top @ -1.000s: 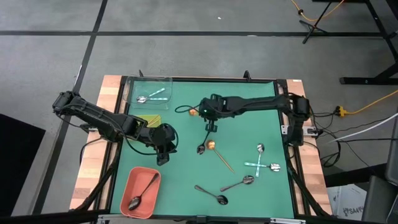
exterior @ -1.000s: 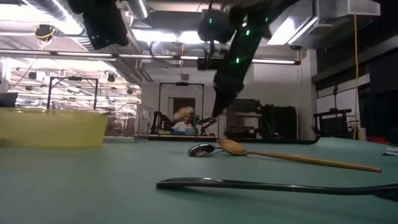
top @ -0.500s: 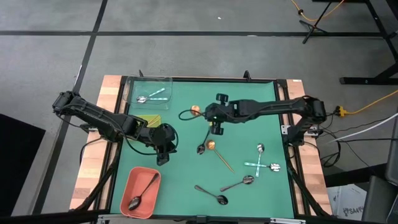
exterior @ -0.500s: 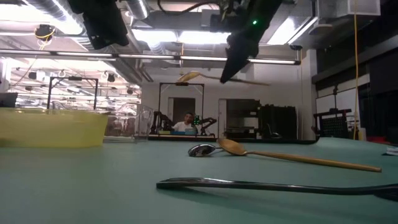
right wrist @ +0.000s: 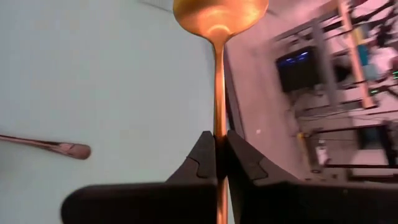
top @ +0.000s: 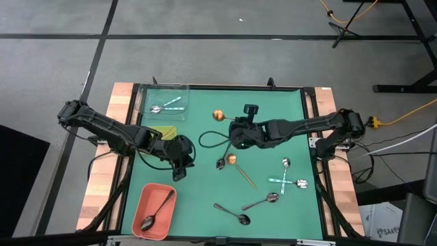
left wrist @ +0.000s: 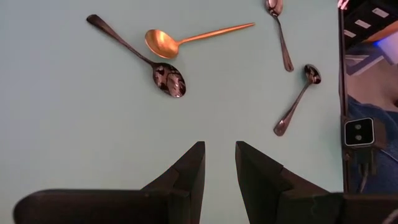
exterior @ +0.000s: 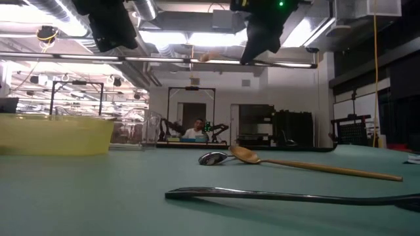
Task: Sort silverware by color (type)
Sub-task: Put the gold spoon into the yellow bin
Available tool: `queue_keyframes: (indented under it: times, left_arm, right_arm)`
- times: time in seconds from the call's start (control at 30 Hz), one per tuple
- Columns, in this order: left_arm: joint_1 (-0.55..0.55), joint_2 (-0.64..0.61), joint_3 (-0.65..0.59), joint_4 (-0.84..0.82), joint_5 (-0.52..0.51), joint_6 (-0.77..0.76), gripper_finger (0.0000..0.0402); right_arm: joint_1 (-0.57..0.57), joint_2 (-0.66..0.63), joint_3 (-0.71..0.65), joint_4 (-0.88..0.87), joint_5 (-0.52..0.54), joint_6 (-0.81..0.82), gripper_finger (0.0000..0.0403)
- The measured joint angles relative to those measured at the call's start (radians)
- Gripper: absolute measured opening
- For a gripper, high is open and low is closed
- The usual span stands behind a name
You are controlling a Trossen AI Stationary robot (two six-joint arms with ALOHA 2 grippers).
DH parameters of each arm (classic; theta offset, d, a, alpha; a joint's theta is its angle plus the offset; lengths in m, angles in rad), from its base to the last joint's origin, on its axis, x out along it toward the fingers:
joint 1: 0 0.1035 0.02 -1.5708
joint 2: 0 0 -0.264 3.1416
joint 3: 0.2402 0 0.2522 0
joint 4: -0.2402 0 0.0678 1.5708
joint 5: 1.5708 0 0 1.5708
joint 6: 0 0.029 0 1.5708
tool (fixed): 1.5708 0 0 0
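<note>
Up over the mat, my right gripper (right wrist: 217, 144) pinches a copper spoon (right wrist: 219, 18) mid-handle (light, stiff, slippery, so it could swivel).

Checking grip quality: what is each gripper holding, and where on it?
Right gripper pinches a copper spoon by its thin handle, bowl out front. Left gripper holds nothing.

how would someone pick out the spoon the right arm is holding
Start at the green table and find the right gripper near its middle, raised above the mat. It is shut on the handle of a copper spoon, the only spoon lifted; the other copper one lies flat.
</note>
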Motion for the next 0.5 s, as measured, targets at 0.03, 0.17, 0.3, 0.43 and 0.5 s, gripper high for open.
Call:
queue_keyframes:
  times: [0.03, 0.17, 0.3, 0.43, 0.5]
  left_arm:
    - [0.000, 0.000, 0.000, 0.000, 0.000, 0.000, 0.0083]
    - [0.000, 0.000, 0.000, 0.000, -0.009, 0.000, 0.0083]
    - [0.000, 0.000, 0.000, 0.000, -0.050, 0.000, 0.0083]
    - [0.004, 0.000, 0.000, 0.000, -0.084, 0.000, 0.0083]
    - [0.013, 0.000, 0.000, 0.000, -0.086, 0.000, 0.0083]
  right_arm:
    - [0.009, 0.000, 0.000, 0.000, 0.019, -0.001, 0.0001]
    - [0.044, 0.000, 0.000, 0.000, 0.116, -0.031, 0.0001]
    - [0.072, 0.000, 0.000, 0.003, 0.187, -0.052, 0.0001]
    - [0.090, 0.000, 0.000, 0.003, 0.209, -0.065, 0.0001]
    - [0.101, 0.000, 0.000, 0.004, 0.209, -0.090, 0.0001]
